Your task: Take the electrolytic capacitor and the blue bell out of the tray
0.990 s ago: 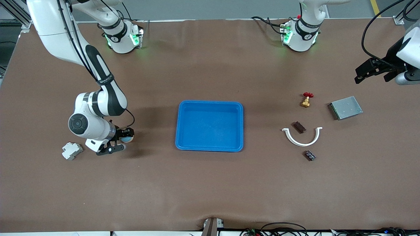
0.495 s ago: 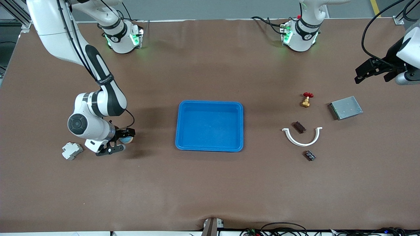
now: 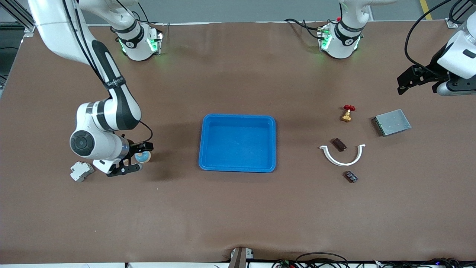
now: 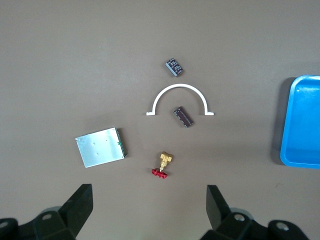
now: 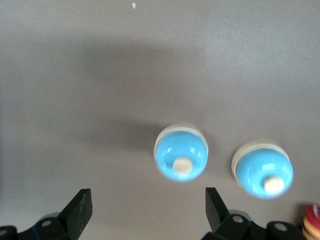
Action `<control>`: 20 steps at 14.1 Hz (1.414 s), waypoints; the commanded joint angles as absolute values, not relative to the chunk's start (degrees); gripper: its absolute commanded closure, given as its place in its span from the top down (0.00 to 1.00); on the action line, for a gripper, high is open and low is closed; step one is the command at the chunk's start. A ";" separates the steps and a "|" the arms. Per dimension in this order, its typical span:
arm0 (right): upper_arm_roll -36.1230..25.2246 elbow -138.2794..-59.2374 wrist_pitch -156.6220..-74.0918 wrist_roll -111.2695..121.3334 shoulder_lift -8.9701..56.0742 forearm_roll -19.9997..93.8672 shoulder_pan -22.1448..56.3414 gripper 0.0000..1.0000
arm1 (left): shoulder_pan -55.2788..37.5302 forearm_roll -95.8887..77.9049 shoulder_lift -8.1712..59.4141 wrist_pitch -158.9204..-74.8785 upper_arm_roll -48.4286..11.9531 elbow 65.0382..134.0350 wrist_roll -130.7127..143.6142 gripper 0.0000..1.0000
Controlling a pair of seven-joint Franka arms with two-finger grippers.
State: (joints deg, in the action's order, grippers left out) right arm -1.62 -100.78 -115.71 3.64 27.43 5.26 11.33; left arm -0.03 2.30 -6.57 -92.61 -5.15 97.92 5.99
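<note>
A blue bell [image 3: 143,157] with a white button sits on the brown table toward the right arm's end. My right gripper [image 3: 136,158] is open low over it. The right wrist view shows that bell [image 5: 181,160] just ahead of the open right gripper [image 5: 147,212], not between the jaws, and a second blue bell [image 5: 262,172] beside it. Two small dark components [image 3: 339,144] [image 3: 351,176] lie toward the left arm's end; I cannot tell which is the capacitor. My left gripper [image 3: 409,80] is open and empty, high over the table; in its own view the left gripper [image 4: 148,210] shows both components [image 4: 183,116] [image 4: 174,66].
An empty blue tray [image 3: 238,167] sits mid-table. A white arc [image 3: 342,160], a red-handled brass valve [image 3: 347,112] and a grey metal plate [image 3: 391,122] lie around the components. A white block [image 3: 81,171] lies beside the right gripper.
My right arm has drawn slightly toward its own end of the table, uncovering more of the bell, which has not moved. My left gripper has shifted slightly toward the middle of the table.
</note>
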 commanded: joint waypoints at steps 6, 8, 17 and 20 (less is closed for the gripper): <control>-2.46 -100.55 -101.18 0.26 16.80 3.34 11.43 1.00 | 1.58 2.37 -6.86 -92.46 -5.10 97.82 3.43 1.00; -2.37 -100.29 -97.05 -2.36 13.46 2.03 11.34 1.00 | 1.58 2.37 -6.77 -92.55 -5.10 97.74 3.43 1.00; -2.20 -94.57 -84.02 -4.92 3.35 0.00 9.85 1.00 | 1.58 1.49 -5.89 -92.46 -5.01 96.68 3.34 1.00; -1.67 -91.68 -84.02 -4.31 2.81 0.17 6.08 1.00 | 1.50 1.41 -3.79 -91.50 -5.10 94.05 3.51 1.00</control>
